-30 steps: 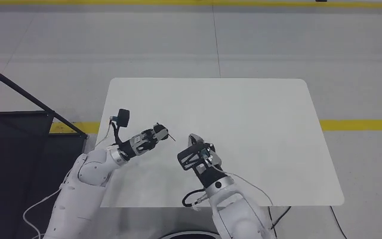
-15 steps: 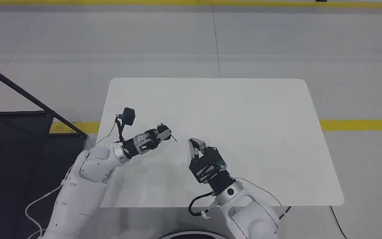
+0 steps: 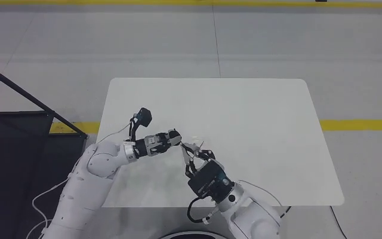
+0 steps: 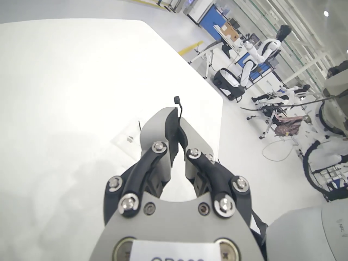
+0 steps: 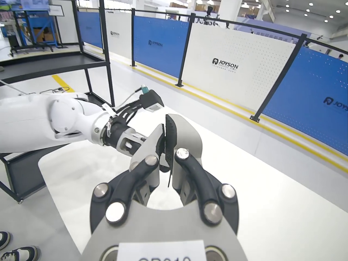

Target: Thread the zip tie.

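Observation:
A thin black zip tie (image 3: pixel 181 150) spans the short gap between my two grippers, high over the white table (image 3: pixel 250 113) near its front left. My left gripper (image 3: pixel 173 137) is shut on one end. In the left wrist view the small square head (image 4: pixel 177 99) sticks out past its fingertips (image 4: pixel 174 115). My right gripper (image 3: pixel 194 150) is shut on the strap, whose loose length (image 5: pixel 170 175) hangs between its fingers. The left gripper (image 5: pixel 127 143) sits just left of the right gripper (image 5: pixel 165 129).
A small clear plastic piece (image 4: pixel 127 138) lies flat on the table just ahead of the left gripper. The table (image 4: pixel 68 69) stretches bare to the far and right edges. A black frame (image 3: pixel 24 95) stands off the table's left side.
The left gripper has moved right and slightly forward with the zip tie. The right gripper has turned and moved towards it, so the two now almost meet.

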You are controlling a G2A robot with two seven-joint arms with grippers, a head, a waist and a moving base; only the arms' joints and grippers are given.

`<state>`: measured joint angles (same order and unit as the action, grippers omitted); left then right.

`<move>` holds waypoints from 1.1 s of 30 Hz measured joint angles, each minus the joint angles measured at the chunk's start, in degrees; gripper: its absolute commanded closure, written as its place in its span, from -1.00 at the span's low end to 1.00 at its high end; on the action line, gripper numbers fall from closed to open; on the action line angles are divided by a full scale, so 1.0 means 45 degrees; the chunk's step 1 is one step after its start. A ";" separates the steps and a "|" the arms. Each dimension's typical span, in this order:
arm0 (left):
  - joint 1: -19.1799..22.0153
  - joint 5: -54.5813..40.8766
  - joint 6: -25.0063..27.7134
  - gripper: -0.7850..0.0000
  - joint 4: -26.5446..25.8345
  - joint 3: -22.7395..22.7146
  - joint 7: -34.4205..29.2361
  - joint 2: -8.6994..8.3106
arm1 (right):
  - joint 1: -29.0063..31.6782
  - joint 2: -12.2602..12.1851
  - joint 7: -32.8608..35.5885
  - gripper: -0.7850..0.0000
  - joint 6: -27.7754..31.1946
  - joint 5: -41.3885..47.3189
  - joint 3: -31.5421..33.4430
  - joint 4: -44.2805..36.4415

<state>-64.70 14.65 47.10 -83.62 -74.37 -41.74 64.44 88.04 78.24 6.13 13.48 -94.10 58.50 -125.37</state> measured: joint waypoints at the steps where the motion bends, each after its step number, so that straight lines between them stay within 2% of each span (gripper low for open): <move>1: 0.0137 -0.0185 0.0124 1.00 0.0116 0.0104 -0.0233 -0.0011 | 0.0065 -0.0035 -0.0196 1.00 0.0216 0.0067 0.0127 -0.0012; 4: 0.0600 -0.0904 0.0559 1.00 0.0503 0.0477 -0.1144 -0.0056 | 0.0254 -0.0159 -0.0963 1.00 0.1085 0.0311 0.0523 -0.0106; 8: 0.1320 -0.1944 0.0788 1.00 0.0969 0.0964 -0.2566 -0.0153 | 0.0430 -0.0385 -0.1766 1.00 0.2872 0.0373 0.1133 -0.0142; 12: 0.1818 -0.2313 0.0555 1.00 0.0794 0.1653 -0.2887 -0.0368 | 0.0572 -0.0553 -0.2250 1.00 0.3955 0.0265 0.1584 -0.0198; 17: 0.2031 -0.2210 0.0689 1.00 0.0516 0.2147 -0.2746 -0.0771 | 0.0707 -0.0637 -0.2236 1.00 0.4157 0.0120 0.1852 -0.0248; 29: 0.1890 -0.1870 0.0535 1.00 0.0175 0.2346 -0.2717 -0.0789 | 0.0553 -0.0640 -0.2196 1.00 0.4029 0.0207 0.1839 -0.0021; 33: 0.1953 -0.1876 0.0498 1.00 -0.0035 0.2714 -0.2944 -0.0882 | -0.0092 -0.0721 -0.2781 1.00 0.4941 0.0236 0.1916 0.0639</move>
<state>-55.91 6.21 49.34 -83.78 -62.15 -54.99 60.47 87.63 74.99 -6.38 35.71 -93.03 67.12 -122.49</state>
